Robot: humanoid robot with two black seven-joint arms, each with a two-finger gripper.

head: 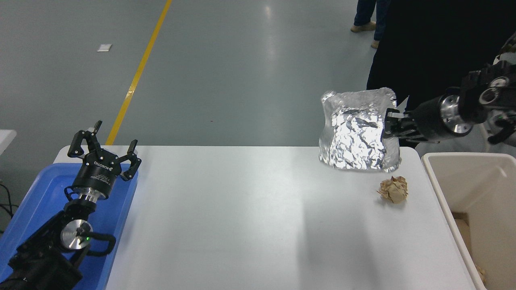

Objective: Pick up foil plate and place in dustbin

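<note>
The foil plate [354, 131] is a crinkled silver tray, tilted up on edge and held in the air above the table's far right part. My right gripper [390, 123] comes in from the right edge and is shut on the plate's right rim. The dustbin [443, 189], a cream bin with a thick rim, stands off the table's right edge, below and right of the plate. My left gripper [105, 149] is open and empty, parked at the lower left above the blue tray.
A crumpled brown paper ball [393, 189] lies on the white table [242, 209] just below the plate. A shallow blue tray [36, 201] sits at the left edge. A person in dark clothes [427, 48] stands at the far right.
</note>
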